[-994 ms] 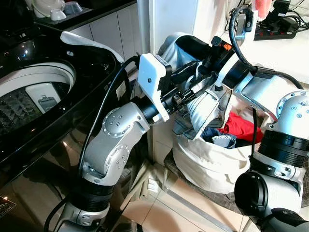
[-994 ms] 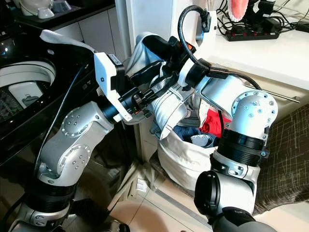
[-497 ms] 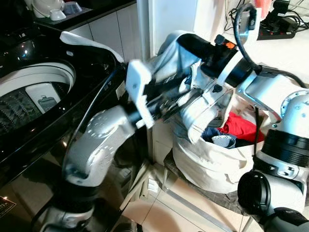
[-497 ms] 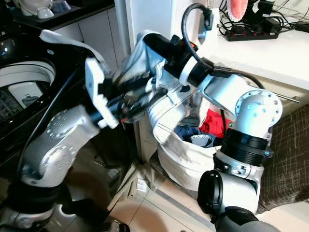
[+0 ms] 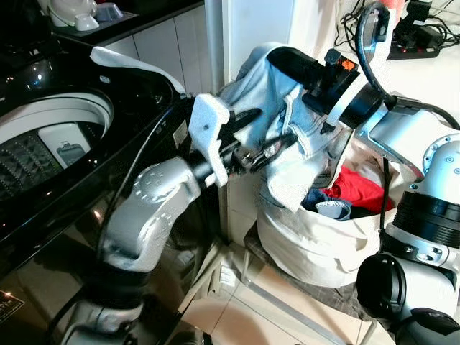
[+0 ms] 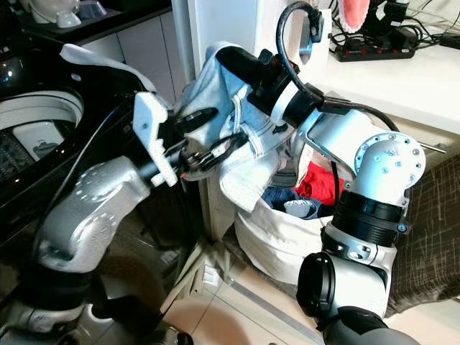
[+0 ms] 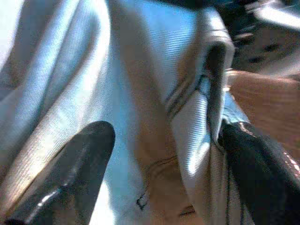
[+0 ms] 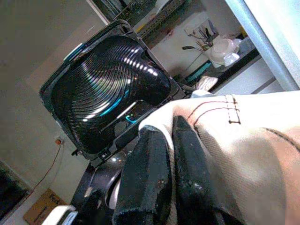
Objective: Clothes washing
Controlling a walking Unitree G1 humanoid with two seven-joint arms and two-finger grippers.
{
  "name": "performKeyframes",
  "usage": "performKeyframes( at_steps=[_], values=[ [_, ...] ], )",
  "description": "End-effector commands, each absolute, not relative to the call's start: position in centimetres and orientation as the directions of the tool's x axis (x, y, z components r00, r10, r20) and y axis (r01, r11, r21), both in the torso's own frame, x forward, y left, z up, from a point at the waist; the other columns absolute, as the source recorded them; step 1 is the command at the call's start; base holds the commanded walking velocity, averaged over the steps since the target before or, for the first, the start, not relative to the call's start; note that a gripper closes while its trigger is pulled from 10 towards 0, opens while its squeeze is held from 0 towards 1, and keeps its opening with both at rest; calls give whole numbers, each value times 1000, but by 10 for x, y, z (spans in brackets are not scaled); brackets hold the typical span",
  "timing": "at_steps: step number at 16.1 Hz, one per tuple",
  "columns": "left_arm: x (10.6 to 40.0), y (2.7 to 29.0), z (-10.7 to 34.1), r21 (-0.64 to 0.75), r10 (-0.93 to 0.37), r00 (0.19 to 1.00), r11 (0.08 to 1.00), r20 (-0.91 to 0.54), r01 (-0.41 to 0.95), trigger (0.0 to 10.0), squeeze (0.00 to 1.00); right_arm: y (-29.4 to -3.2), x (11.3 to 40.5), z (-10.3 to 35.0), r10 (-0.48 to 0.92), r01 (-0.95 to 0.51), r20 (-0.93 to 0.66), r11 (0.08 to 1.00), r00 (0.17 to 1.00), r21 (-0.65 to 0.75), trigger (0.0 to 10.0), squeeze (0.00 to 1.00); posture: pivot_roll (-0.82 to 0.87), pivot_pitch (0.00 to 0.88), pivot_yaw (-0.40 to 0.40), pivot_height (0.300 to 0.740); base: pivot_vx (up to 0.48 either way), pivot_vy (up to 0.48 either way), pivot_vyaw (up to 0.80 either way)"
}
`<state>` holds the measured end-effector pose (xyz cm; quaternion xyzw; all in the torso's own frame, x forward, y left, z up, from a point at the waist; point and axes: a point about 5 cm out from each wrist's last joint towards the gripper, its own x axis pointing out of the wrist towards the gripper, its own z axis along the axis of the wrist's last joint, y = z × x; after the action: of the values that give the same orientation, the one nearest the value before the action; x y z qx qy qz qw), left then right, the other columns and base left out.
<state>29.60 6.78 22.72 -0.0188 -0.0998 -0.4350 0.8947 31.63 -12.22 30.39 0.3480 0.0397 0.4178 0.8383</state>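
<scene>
Lifting the pale blue-grey garment (image 5: 287, 136) out of the cloth laundry bag (image 5: 309, 248) is the step in hand, and both arms are sharing it. The right gripper (image 8: 171, 154) is pinching a fold of the cloth high up, its two black fingers pressed together with fabric between them. The left gripper (image 7: 164, 164) is reaching into the hanging part from the washer side; its fingers (image 7: 75, 173) are standing wide apart around the fabric and are not closing on it yet, as far as I can judge.

The garment is hanging above the bag, with its lower end near the red piece (image 5: 356, 188) and the dark blue clothes (image 5: 316, 198) inside. The washing machine (image 5: 43, 136) is standing open to the robot's left, with its drum (image 5: 29, 154) visible.

To do it well, I think the left gripper should be closing on a thick seam first. Then both arms should be raising the garment clear of the bag's rim, so it is not dragging other clothes out, before carrying it leftwards over the drum.
</scene>
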Motion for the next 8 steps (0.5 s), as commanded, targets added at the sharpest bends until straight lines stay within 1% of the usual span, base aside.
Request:
performKeyframes(
  at_steps=[1,2,6,8],
  values=[
    [302,71,226,52,-739,649,666,183,744,6784,0,-116,308,320,750,-742,295,363,591,564,0,0,-18,0,37,740,0,0,0],
    [303,70,225,39,-730,660,675,181,736,0,0,-116,308,320,751,-741,294,363,591,565,0,0,-20,0,39,740,0,0,0],
    [302,67,228,-4,-728,649,665,222,747,0,0,-116,308,320,751,-740,292,365,593,565,0,0,-21,0,39,740,0,0,0],
    [303,67,229,-5,-716,658,675,232,737,0,0,-116,308,320,751,-740,291,365,592,565,0,0,-19,0,37,740,0,0,0]
  ],
)
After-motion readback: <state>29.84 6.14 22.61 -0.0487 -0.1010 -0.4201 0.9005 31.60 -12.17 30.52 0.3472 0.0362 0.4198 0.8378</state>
